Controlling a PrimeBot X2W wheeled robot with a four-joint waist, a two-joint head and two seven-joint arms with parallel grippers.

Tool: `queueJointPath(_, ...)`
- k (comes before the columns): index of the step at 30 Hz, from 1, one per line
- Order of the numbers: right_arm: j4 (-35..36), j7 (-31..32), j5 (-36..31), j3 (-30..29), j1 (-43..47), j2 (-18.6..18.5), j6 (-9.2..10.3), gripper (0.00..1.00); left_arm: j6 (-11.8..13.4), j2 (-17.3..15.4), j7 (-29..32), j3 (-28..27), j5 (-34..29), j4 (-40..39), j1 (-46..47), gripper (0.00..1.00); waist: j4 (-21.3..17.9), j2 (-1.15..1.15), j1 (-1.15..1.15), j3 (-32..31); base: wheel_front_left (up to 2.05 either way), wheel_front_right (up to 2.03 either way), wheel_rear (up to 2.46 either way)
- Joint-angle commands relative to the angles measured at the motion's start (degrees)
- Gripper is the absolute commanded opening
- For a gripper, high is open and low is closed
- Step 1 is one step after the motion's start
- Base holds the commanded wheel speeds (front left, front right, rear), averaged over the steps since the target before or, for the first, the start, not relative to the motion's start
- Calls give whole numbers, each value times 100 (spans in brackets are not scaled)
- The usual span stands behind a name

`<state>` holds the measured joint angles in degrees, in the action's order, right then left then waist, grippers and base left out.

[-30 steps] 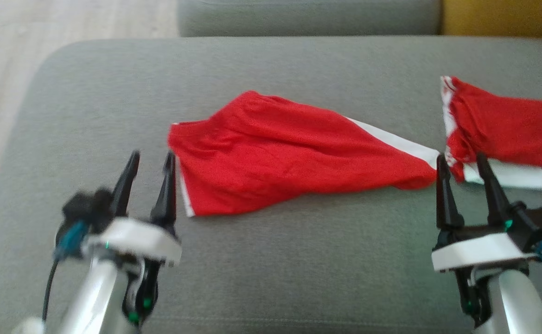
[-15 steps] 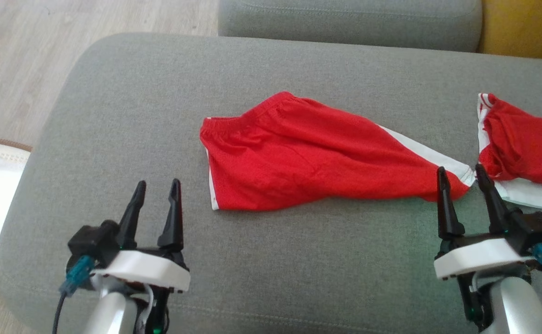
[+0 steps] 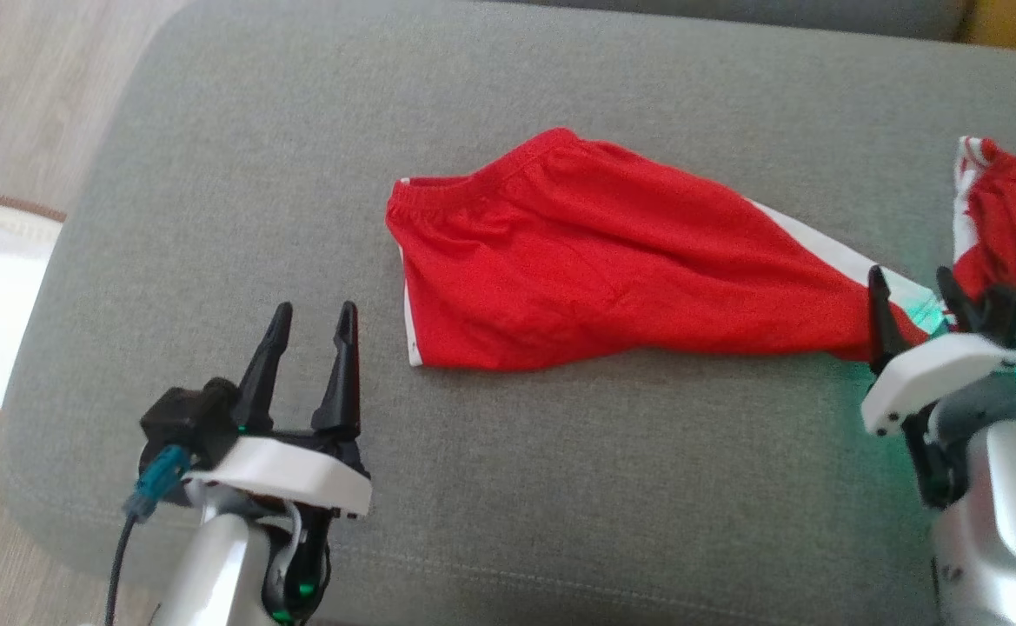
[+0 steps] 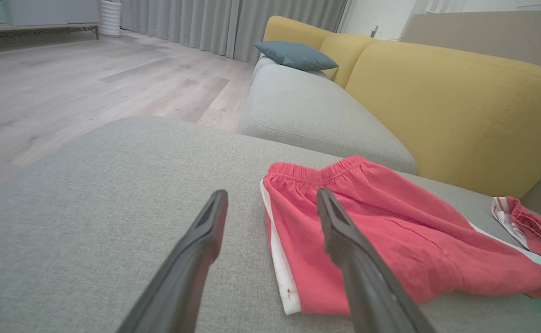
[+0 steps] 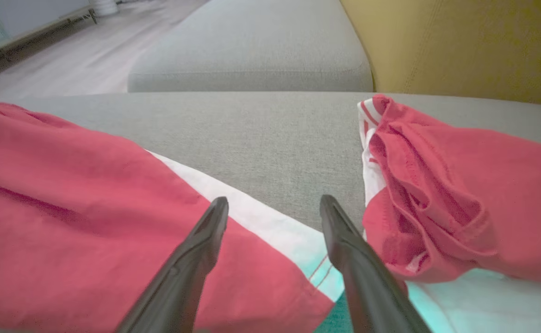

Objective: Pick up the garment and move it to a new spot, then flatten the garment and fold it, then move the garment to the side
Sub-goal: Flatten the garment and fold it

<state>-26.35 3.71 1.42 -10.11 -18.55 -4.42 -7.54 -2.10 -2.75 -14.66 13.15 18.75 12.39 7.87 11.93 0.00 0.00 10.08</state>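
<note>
Left gripper and right gripper stand spread and empty beside the red shorts. You're likely at pickup: lower each onto an end, then pinch.

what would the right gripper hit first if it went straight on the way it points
Probably the white-striped leg end of the red shorts, lying between the fingers of the open right gripper; just beyond is grey fabric sofa cushion. Depth is unclear.
</note>
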Motion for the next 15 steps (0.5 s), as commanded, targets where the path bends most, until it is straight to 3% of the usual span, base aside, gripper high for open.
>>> queueJointPath(1, 145, 21, -43, 113, -223, -95, 5, 100, -3, -16, -33, -128, 19, -165, 246, 100, 66, 0, 0, 94, 0, 0, 0)
queueJointPath(6, -541, 514, -147, 142, -584, -412, 5, 100, 75, -14, -34, -29, 125, -159, 329, 100, 128, 0, 0, 277, 0, 0, 0)
queueJointPath(14, -1137, 849, 0, 467, -831, -502, 5, 100, 139, -13, -34, 40, 183, -150, 430, 100, 82, 0, 0, 370, 0, 0, 0)
queueJointPath(15, -1164, 845, 53, 557, -854, -514, 5, 17, 144, -13, -34, 49, 187, -145, 446, 100, 72, 0, 0, 372, 0, 0, 0)
